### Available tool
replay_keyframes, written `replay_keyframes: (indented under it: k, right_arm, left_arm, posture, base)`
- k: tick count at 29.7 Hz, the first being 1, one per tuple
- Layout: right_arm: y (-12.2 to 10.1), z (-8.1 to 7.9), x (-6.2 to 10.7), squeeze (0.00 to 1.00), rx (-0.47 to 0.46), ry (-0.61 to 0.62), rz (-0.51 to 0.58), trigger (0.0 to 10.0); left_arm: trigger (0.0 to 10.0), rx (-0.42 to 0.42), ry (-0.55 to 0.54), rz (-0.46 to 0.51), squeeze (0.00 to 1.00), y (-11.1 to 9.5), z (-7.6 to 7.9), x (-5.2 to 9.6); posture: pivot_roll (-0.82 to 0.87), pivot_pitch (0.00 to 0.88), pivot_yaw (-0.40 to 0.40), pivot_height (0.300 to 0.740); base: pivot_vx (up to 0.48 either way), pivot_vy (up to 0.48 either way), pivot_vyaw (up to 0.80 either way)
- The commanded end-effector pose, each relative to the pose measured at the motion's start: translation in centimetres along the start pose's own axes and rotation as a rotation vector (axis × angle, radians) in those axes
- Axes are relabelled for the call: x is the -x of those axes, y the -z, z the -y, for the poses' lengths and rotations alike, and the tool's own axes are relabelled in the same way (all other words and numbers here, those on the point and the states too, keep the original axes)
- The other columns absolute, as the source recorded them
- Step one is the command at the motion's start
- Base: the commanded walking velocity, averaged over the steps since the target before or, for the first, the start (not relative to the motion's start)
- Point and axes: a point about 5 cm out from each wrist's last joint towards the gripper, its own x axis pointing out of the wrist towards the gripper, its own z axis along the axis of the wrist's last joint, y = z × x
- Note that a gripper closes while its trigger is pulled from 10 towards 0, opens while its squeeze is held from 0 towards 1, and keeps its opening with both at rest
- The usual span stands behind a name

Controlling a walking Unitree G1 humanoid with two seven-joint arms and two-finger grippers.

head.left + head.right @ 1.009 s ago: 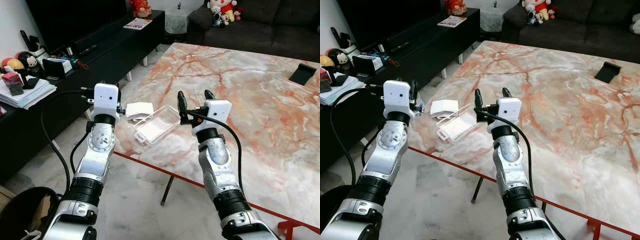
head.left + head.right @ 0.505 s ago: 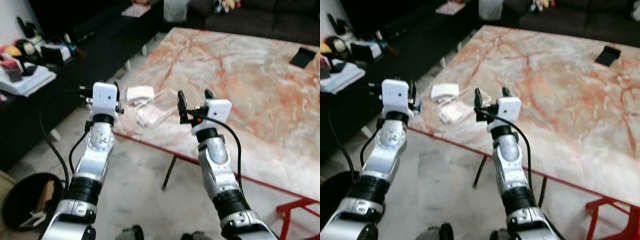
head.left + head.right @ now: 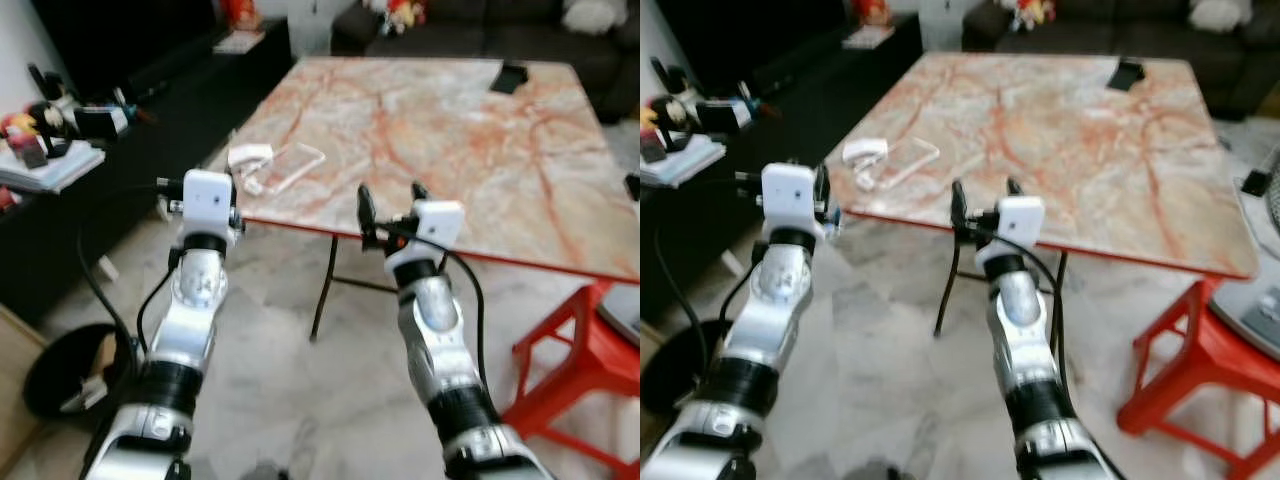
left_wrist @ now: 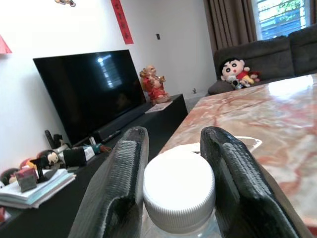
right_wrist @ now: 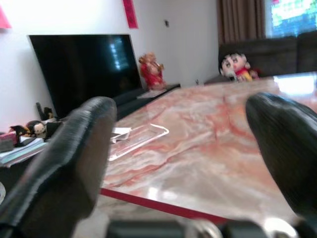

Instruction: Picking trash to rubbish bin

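Observation:
My left gripper (image 3: 234,202) is held up at chest height, shut on a clear bottle with a white screw cap (image 4: 179,186); the cap sits between the two black fingers (image 4: 124,168). My right gripper (image 3: 390,198) is raised beside it, open and holding nothing. Both are in front of the near edge of the marble table (image 3: 450,120), not over it. A white box (image 3: 250,156) and a clear plastic tray (image 3: 292,163) lie at the table's near left corner. The black rubbish bin (image 3: 58,375) stands on the floor at my lower left, with some trash in it.
A black TV console (image 3: 100,140) with papers and toys runs along the left. A red stool (image 3: 590,335) stands at the right by the table. A black flat object (image 3: 510,77) lies at the table's far side. Pale floor lies open below my arms.
The camera has pulled back from the table, which now looks farther and smaller, with the floor and red stool in view. Both arms keep their pose; the bottle stays gripped.

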Motion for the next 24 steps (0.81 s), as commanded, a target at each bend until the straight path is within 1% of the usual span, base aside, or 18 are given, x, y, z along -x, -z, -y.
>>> replay_keyframes:
  k: [1,2,3,4,5,6,8,9,11,13,14,15,17,18,19,22,23,24]
  right_arm:
    - [0.0,-0.7,-0.3,0.0,-0.011,-0.016,-0.002,10.0]
    - [0.1,-0.7,-0.2,0.0,-0.012,-0.016,-0.005,10.0]
    - [0.5,-0.4,0.0,0.0,-0.012,-0.008,-0.027,10.0]
    - [0.9,-0.2,0.2,0.0,-0.013,-0.001,-0.044,10.0]
    - [0.9,-0.2,0.2,0.0,-0.013,-0.001,-0.044,10.0]
    - [1.9,0.2,0.8,0.0,-0.013,0.009,-0.086,10.0]
    - [3.3,0.8,1.6,0.0,-0.033,0.035,-0.151,10.0]
    - [4.3,1.4,2.4,0.0,-0.05,0.061,-0.202,10.0]
    - [5.2,2.0,3.1,0.0,-0.059,0.088,-0.249,10.0]
    - [6.7,2.8,4.4,0.0,-0.084,0.127,-0.327,10.0]
    - [7.5,3.4,5.3,0.0,-0.092,0.155,-0.372,10.0]
    - [8.8,4.3,6.9,0.0,-0.109,0.196,-0.443,10.0]
    - [10.5,5.1,9.3,0.0,-0.086,0.222,-0.558,10.0]
    - [11.3,5.4,10.6,0.0,-0.082,0.233,-0.619,10.0]
    - [12.3,5.7,12.3,0.0,-0.077,0.246,-0.695,10.0]
    - [13.7,6.1,15.4,0.0,-0.069,0.276,-0.816,10.0]
    - [14.3,6.2,17.1,0.0,-0.074,0.293,-0.883,10.0]
    - [14.3,6.2,17.1,0.0,-0.074,0.293,-0.883,10.0]
  left_arm:
    - [10.0,-0.015,-0.019,-0.006,0.0,0.1,-0.7,-0.3]
    - [10.0,-0.013,-0.018,-0.021,0.0,0.3,-0.7,-0.3]
    - [10.0,0.0,-0.024,-0.084,0.0,1.4,-0.9,-0.2]
    - [10.0,0.017,-0.03,-0.12,0.0,2.1,-1.0,0.0]
    - [10.0,0.017,-0.03,-0.12,0.0,2.1,-1.0,0.0]
    - [10.0,0.009,0.008,-0.208,0.0,3.9,-0.9,0.5]
    - [10.0,-0.005,0.019,-0.27,0.0,5.6,-1.2,1.3]
    - [10.0,-0.006,0.024,-0.319,0.0,6.7,-1.4,2.0]
    - [10.0,-0.02,0.035,-0.371,0.0,7.8,-1.5,2.6]
    - [10.0,-0.021,0.028,-0.421,0.0,9.0,-1.9,3.4]
    - [10.0,-0.024,0.036,-0.458,0.0,9.9,-2.1,4.0]
    - [10.0,-0.039,0.054,-0.517,0.0,11.1,-2.2,5.1]
    - [10.0,-0.042,0.072,-0.612,0.0,12.9,-2.4,6.8]
    - [10.0,-0.04,0.079,-0.665,0.0,13.7,-2.5,7.8]
    - [10.0,-0.041,0.087,-0.729,0.0,14.7,-2.6,9.0]
    - [10.0,-0.027,0.087,-0.837,0.0,16.2,-2.7,11.3]
    - [10.0,-0.053,0.106,-0.889,0.0,16.9,-2.6,12.5]
    - [10.0,-0.053,0.106,-0.889,0.0,16.9,-2.6,12.5]
  posture:
    - [-0.09,0.066,0.023,0.74]
    - [-0.09,0.066,0.023,0.74]
    - [-0.09,0.066,0.021,0.74]
    - [-0.09,0.067,0.019,0.74]
    - [-0.09,0.067,0.019,0.74]
    - [-0.09,0.069,0.018,0.74]
    - [-0.09,0.069,0.018,0.74]
    - [-0.09,0.07,0.017,0.74]
    - [-0.09,0.07,0.016,0.74]
    - [-0.09,0.07,0.016,0.74]
    - [-0.09,0.07,0.014,0.74]
    - [-0.09,0.07,0.014,0.74]
    - [-0.09,0.07,0.014,0.74]
    - [-0.09,0.07,0.014,0.74]
    - [-0.09,0.07,0.014,0.74]
    - [-0.1,0.065,0.014,0.74]
    - [-0.1,0.063,0.013,0.74]
    - [-0.1,0.063,0.013,0.74]
  base:
    - [0.0,0.0,0.0]
    - [0.0,0.0,0.0]
    - [0.0,0.0,0.0]
    - [0.0,0.0,0.0]
    - [0.0,0.0,0.0]
    - [0.0,0.0,0.0]
    - [0.0,0.0,0.0]
    - [0.0,0.0,0.0]
    - [0.0,0.0,0.0]
    - [0.0,0.0,0.0]
    - [0.0,0.0,0.0]
    - [0.0,0.0,0.0]
    - [0.0,0.0,0.0]
    - [0.0,0.0,0.0]
    - [0.0,0.0,0.0]
    - [0.0,0.0,0.0]
    - [0.0,0.0,0.43]
    - [0.0,0.0,0.43]
